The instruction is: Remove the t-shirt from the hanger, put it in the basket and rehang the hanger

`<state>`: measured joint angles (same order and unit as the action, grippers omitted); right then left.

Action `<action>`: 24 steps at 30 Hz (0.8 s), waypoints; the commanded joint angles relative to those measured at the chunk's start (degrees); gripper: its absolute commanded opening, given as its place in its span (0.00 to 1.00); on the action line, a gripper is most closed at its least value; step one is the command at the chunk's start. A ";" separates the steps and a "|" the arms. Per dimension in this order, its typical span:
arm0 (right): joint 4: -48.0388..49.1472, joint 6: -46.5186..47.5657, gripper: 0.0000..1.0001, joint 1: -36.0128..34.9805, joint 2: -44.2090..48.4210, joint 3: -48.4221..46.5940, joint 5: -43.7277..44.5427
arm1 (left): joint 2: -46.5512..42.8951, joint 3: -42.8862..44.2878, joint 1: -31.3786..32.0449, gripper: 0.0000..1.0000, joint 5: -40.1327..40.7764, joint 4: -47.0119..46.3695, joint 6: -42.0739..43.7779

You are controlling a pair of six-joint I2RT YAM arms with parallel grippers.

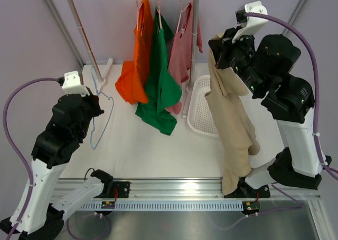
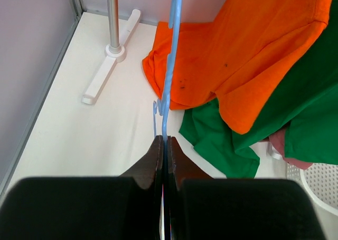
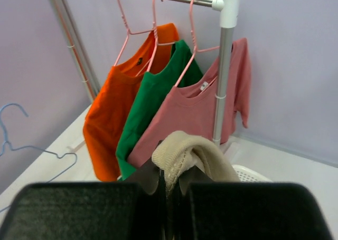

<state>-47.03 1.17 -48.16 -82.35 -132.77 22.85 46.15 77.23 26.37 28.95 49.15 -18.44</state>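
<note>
Left wrist: left end effector [image 2: 164, 143] clamps hanger [image 2: 170, 66].

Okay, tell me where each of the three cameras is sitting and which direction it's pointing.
Top external: above and behind the arm bases, looking down across the table to the clothes rack; left arm and right arm both show.
Left wrist: near the table's left side, facing forward and down; the left gripper shows, shut on the blue hanger.
Right wrist: raised, facing the rack; the right gripper shows, clamping the beige t-shirt.
Shared: all three show the blue hanger, orange shirt and green shirt.
</note>
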 commanded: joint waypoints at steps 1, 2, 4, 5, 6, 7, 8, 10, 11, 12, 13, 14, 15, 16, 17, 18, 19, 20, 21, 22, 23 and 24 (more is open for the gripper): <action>-0.97 5.94 0.00 1.93 -2.71 -10.12 -2.38 | -0.62 -0.41 -0.18 0.00 -0.03 -4.49 0.59; -0.27 6.73 0.00 2.19 -3.34 -11.27 -1.85 | -0.62 -0.68 -0.18 0.00 -0.03 -4.76 0.68; 3.07 9.81 0.00 2.63 -4.57 -13.39 0.78 | -0.45 -1.12 -0.18 0.00 -0.21 -5.02 0.51; 4.65 10.95 0.00 2.98 -4.66 -13.39 1.66 | -0.45 -1.29 -0.18 0.00 -0.30 -5.20 0.59; 7.88 12.87 0.00 3.51 -4.67 -13.31 3.06 | -0.45 -1.47 -0.18 0.00 -0.30 -5.37 0.59; 9.48 13.68 0.00 4.12 -4.49 -13.39 3.69 | -0.45 -1.73 -0.18 0.00 -0.30 -5.64 0.59; 10.97 14.99 0.00 5.61 -4.40 -13.48 3.87 | -0.53 -2.17 -0.18 0.00 -0.30 -5.81 0.68; 14.58 16.05 0.00 7.02 -3.88 -14.45 3.52 | -0.36 -2.52 -0.18 0.00 -0.21 -6.25 0.68; 16.59 18.06 0.00 7.64 -3.53 -14.27 3.86 | -0.36 -2.52 -0.18 0.00 -0.21 -6.43 0.77; 20.18 19.30 0.00 7.91 -3.26 -13.75 4.82 | -0.27 -2.70 -0.18 0.00 -0.21 -6.52 0.86; 21.87 20.61 0.00 8.08 -3.17 -13.83 5.36 | -0.27 -2.70 -0.18 0.00 -0.04 -6.69 0.95; 23.54 23.15 0.00 8.26 -3.43 -14.09 6.06 | -0.27 -2.70 -0.18 0.00 0.05 -6.78 1.12; 25.73 24.48 0.00 8.78 -3.96 -15.49 6.93 | -0.27 -2.79 -0.18 0.00 0.23 -7.22 1.30; 26.89 25.89 0.00 8.96 -5.09 -16.02 7.20 | -0.27 -2.79 -0.18 0.00 0.40 -7.31 1.38; 28.46 28.51 0.00 9.31 -5.71 -16.12 7.64 | -0.19 -2.88 -0.18 0.00 0.41 -7.40 1.47; 31.09 29.41 0.00 9.66 -6.24 -15.94 8.08 | -0.27 -2.88 -0.09 0.00 0.41 -7.92 1.47; 31.81 29.94 0.00 10.97 -7.38 -15.94 7.56 | -0.10 -2.88 -0.18 0.00 0.23 -8.10 1.47; 32.43 30.03 0.00 11.85 -8.17 -16.11 7.04 | -0.01 -2.88 -0.18 0.00 0.14 -8.19 1.47; 33.57 29.94 0.00 12.56 -8.79 -16.46 6.07 | 0.17 -2.88 -0.18 0.00 0.06 -8.54 1.47; 33.66 29.60 0.00 14.22 -10.36 -16.82 5.46 | 0.34 -2.96 -0.18 0.00 -0.03 -8.63 1.47; 33.84 28.98 0.00 15.02 -11.07 -17.25 4.84 | 0.60 -2.88 -0.18 0.00 -0.03 -8.80 1.65; 34.71 28.72 0.00 15.72 -11.78 -17.69 3.96 | 0.78 -2.88 -0.18 0.00 -0.03 -8.89 1.65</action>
<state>-18.50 26.83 -34.54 -91.09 -149.12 27.97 46.37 74.46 26.37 28.93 44.51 -17.76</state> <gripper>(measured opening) 0.045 0.024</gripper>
